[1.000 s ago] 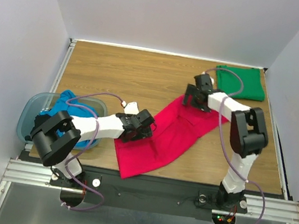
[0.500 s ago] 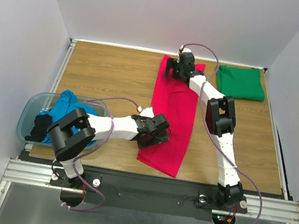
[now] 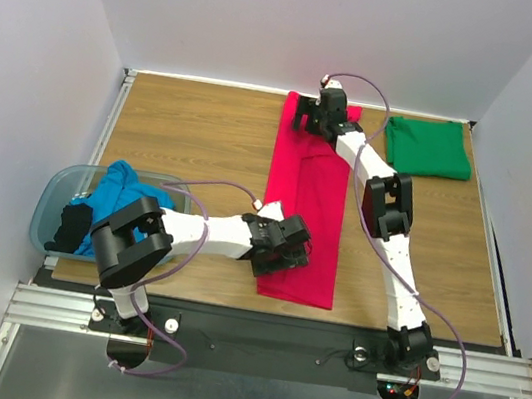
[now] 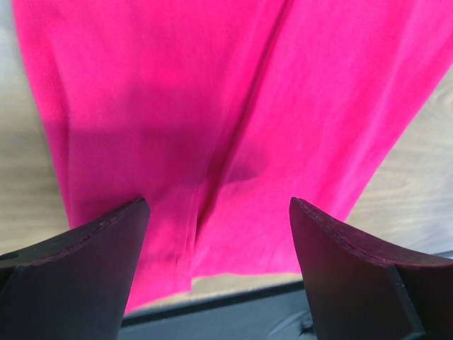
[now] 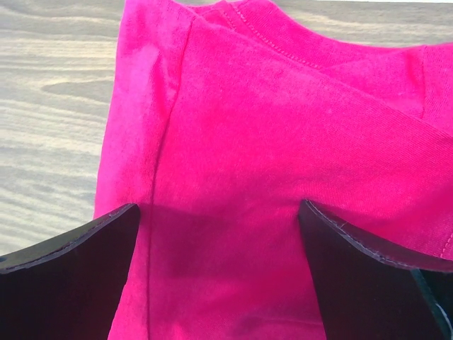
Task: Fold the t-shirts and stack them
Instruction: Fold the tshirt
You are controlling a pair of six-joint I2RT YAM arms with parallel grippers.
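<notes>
Left fingers [image 4: 78, 248] gaping wide, gripping nothing, hanging over hem end of crimson-pink shirt [image 3: 307, 196]. Right fingers [image 5: 71, 255] equally wide, also empty, hanging over collar end. Shirt lying as long strip on desk [image 3: 195, 138], long axis running straight from one pair of fingers to other. Each arm nearest its own end, so end-to-end fold looking likely next. Green shirt [image 3: 428, 147] lying folded just right of right fingers. Tub [image 3: 45, 210] sitting well left of left fingers, holding blue shirt [image 3: 121, 187] plus something dark [image 3: 70, 224], not identifiable.
</notes>
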